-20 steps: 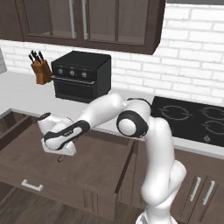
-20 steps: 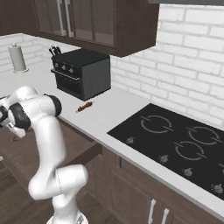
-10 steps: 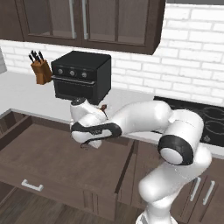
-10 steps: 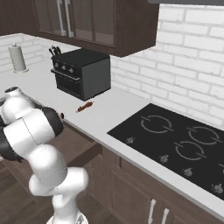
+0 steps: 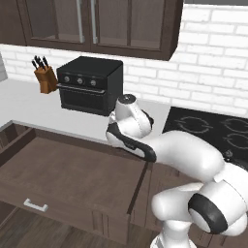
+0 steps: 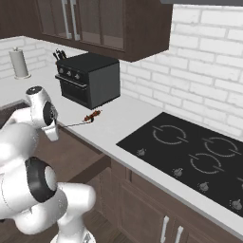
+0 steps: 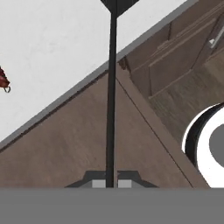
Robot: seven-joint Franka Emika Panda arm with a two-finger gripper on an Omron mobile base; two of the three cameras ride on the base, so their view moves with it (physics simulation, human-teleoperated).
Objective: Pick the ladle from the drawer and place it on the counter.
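Ladle, thin black stiff stick point(image 7: 111, 96), is sticking straight out ahead of our gripper point(image 7: 111, 183), clenched on its handle end; light but slippery, we're carrying it toward the pale grey counter slab point(image 7: 52, 48).

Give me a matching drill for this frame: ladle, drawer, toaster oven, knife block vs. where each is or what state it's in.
Things:
1. ladle
2. drawer
3. toaster oven
4. knife block

Places or states:
A. pulled open below the counter edge
B. on the counter, left of the black oven
C. clamped between the fingers, its far end over the counter
D. on the counter against the brick wall, under the wall cabinets

Pairs: 1-C, 2-A, 3-D, 4-B
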